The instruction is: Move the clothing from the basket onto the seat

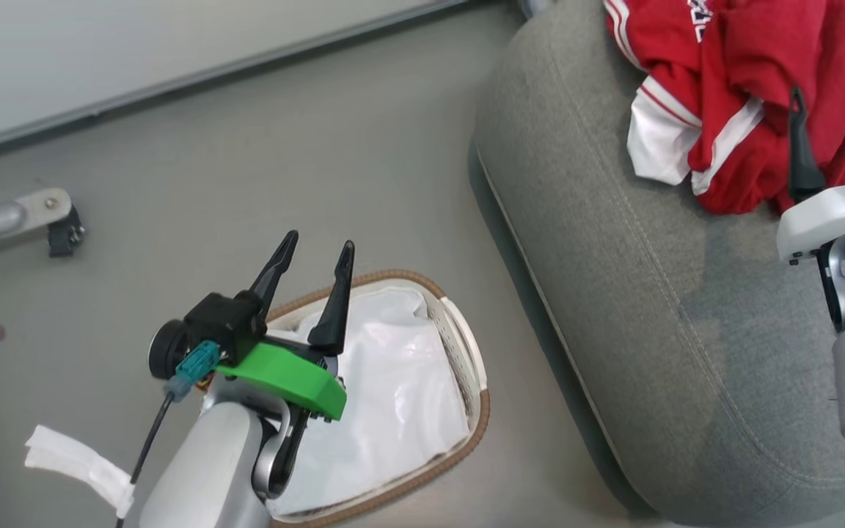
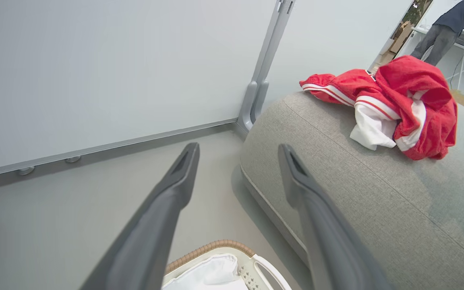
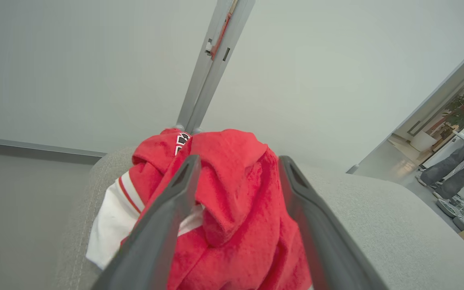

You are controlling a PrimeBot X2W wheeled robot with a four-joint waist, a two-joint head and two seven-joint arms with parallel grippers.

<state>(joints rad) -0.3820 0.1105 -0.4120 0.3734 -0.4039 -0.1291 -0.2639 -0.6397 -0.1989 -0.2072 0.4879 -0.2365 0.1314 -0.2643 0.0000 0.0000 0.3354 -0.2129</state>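
The clothing (image 1: 745, 88) lies in a heap on the far part of the grey seat (image 1: 650, 293): a plain red garment on top of a red jersey with white sleeves and stripes. My right gripper (image 1: 835, 84) is open over the heap's near side. In the right wrist view its fingers straddle the red clothing (image 3: 232, 201), wide apart. My left gripper (image 1: 320, 240) is open with nothing between its fingers, hovering over the far end of the basket (image 1: 477, 411). The left wrist view shows the clothing (image 2: 401, 100) on the seat (image 2: 357, 201) beyond my left gripper (image 2: 239, 149).
A white liner sheet (image 1: 393, 396) lies in the basket. A metal leg with a caster (image 1: 48, 220) stands on the floor at left. A pale wall panel (image 1: 136, 59) and its post (image 2: 262, 72) run behind. A person (image 2: 449, 28) stands beyond the doorway.
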